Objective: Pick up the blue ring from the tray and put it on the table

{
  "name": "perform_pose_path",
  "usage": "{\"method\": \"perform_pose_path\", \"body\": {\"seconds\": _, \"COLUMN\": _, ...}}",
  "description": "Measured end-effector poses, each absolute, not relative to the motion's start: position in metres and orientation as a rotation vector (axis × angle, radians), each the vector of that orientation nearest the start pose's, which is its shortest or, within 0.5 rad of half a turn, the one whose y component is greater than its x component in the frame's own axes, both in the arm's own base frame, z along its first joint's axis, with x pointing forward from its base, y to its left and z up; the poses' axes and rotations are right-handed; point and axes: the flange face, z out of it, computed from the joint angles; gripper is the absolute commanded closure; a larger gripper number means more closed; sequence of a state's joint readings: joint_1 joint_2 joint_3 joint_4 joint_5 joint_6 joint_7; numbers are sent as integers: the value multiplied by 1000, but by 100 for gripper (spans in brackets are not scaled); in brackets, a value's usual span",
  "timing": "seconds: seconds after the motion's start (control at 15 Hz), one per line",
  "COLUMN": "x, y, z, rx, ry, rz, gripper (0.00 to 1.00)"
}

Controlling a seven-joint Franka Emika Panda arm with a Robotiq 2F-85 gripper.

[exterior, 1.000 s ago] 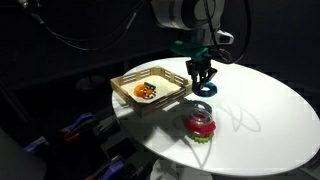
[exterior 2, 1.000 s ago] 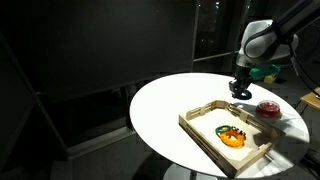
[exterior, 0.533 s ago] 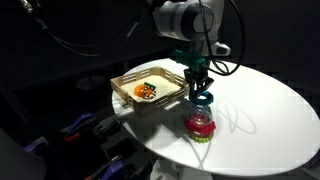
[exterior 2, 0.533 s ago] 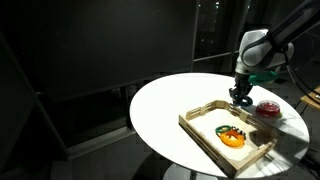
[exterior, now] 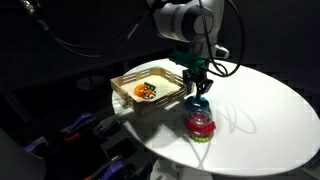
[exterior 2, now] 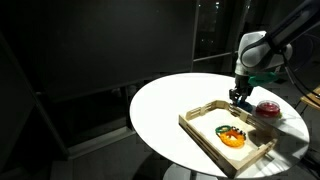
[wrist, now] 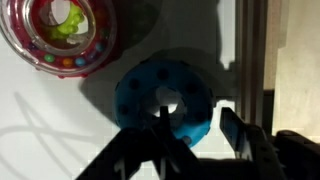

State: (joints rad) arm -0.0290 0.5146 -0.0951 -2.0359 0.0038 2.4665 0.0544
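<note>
The blue ring (wrist: 163,97) lies on the white table (exterior: 260,110) just outside the wooden tray (exterior: 125,90), between the tray's side and a red-pink ring. In an exterior view the blue ring (exterior: 200,103) sits directly below my gripper (exterior: 197,90). In the wrist view my gripper (wrist: 197,125) straddles the ring's side: one finger stands in the hole, the other outside the rim with a strip of white table between them. The jaws are open. The gripper also shows low over the table in an exterior view (exterior 2: 237,98).
A red-pink ring on a green base (exterior: 200,124) stands on the table close to the blue ring, also in the wrist view (wrist: 58,38). An orange ring with dark spots (exterior: 148,92) lies in the tray (exterior 2: 200,128). The tray's slatted side (wrist: 250,60) runs beside the gripper.
My gripper has come down toward the table and slightly toward the red-pink ring, with the blue ring below it. The blue ring now sits lower, near the red-pink ring.
</note>
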Motion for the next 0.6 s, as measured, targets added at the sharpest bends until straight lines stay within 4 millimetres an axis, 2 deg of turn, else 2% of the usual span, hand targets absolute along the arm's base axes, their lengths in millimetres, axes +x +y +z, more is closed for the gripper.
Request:
{"method": "perform_pose_path", "body": {"seconds": 0.13, "x": 586, "y": -72, "z": 184, "rx": -3172, "ry": 266, "rz": 128, "gripper": 1}}
{"method": "perform_pose_path", "body": {"seconds": 0.4, "x": 591, "y": -71, "z": 191, "rx": -3181, "ry": 248, "rz": 105, "gripper": 0}}
{"method": "perform_pose_path", "body": {"seconds": 0.6, "x": 593, "y": -69, "z": 203, "rx": -3183, "ry": 241, "rz": 83, "gripper": 0}}
